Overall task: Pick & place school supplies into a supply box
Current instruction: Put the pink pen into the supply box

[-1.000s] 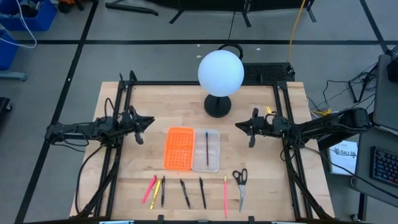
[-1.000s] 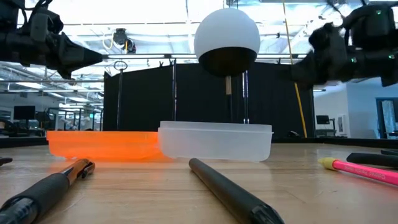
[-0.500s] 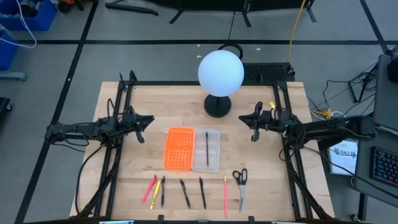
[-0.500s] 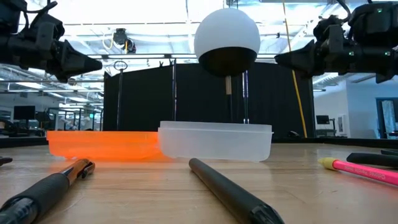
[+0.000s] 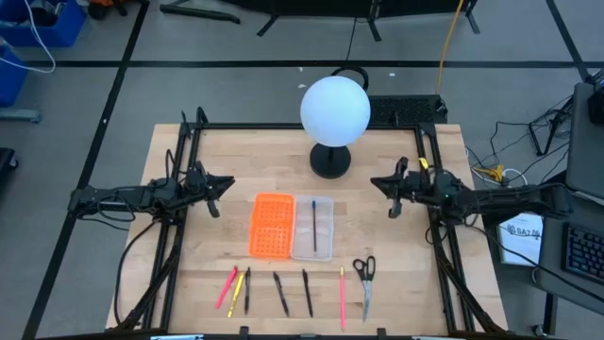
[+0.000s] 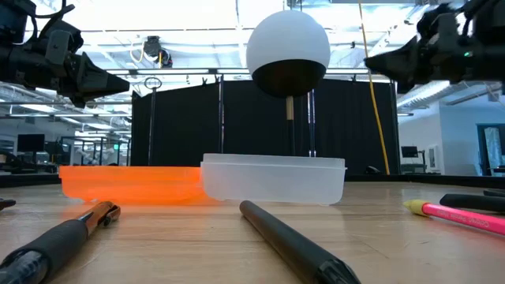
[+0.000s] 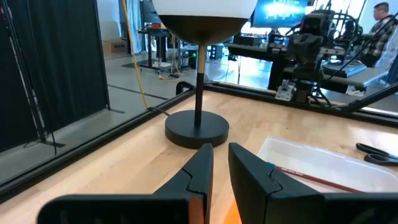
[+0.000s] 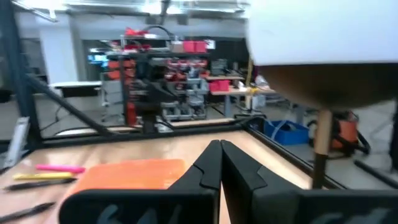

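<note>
High view: clear supply box [image 5: 314, 229] holds one dark pen [image 5: 313, 212]; right tool [image 5: 393, 195] closed, left tool [image 5: 214, 195] slightly parted, empty

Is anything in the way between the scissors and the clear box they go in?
Nothing visible blocks them. The scissors lie on bare table just off the near right corner of the clear box, with only open wood between. The box holds one pencil, leaving room. The right gripper hangs shut above the table, further back.
</note>
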Controlling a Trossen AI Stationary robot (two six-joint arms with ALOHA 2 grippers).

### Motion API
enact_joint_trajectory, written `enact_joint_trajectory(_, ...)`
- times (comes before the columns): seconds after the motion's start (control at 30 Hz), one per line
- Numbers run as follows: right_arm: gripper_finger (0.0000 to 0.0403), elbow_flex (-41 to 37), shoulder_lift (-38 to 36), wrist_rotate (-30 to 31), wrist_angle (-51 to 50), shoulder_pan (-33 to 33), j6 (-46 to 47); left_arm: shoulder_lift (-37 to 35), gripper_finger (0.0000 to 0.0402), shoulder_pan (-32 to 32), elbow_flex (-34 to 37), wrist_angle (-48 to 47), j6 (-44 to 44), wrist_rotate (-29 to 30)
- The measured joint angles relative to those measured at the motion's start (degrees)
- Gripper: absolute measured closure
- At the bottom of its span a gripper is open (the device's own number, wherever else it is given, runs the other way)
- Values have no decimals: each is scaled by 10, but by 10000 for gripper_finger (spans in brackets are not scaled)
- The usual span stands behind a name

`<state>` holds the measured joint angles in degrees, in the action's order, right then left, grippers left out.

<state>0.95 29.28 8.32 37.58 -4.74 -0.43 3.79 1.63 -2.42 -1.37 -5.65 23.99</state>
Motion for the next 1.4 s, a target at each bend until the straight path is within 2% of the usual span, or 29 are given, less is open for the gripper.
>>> enact_joint_trajectory(0.13,403,0,-36,61,-45,52,-20,2,344,0,0,0,-3,-5)
enact_joint_trajectory(0.43,403,-1,-68,65,-41,124,-74,45,344,0,-9,-27,-76,-16)
enact_joint_trajectory(0.63,403,-1,-68,64,-48,134,-80,162,345,13,-147,-201,-169,-5)
enact_joint_trajectory(0.77,403,-1,-68,64,-48,134,-81,279,375,51,-271,-317,-246,-30)
enact_joint_trajectory(0.83,403,-1,-68,64,-48,134,-82,344,393,78,-330,-409,-304,-30)
enact_joint_trajectory(0.93,403,-1,-68,63,-47,134,-95,444,393,125,-411,-533,-424,-35)
enact_joint_trajectory(1.0,403,-1,-68,64,-47,134,-100,508,393,163,-450,-611,-523,-60)
enact_joint_trajectory(1.07,403,-1,-68,64,-47,134,-108,563,397,204,-479,-649,-616,-86)
enact_joint_trajectory(1.23,403,-1,-68,43,-48,134,-125,676,386,318,-506,-629,-784,-136)
enact_joint_trajectory(1.3,403,-1,-68,10,-44,134,-127,712,379,365,-507,-604,-848,-126)
enact_joint_trajectory(1.4,403,-1,-68,-35,-27,134,-123,761,375,434,-507,-557,-942,-81)
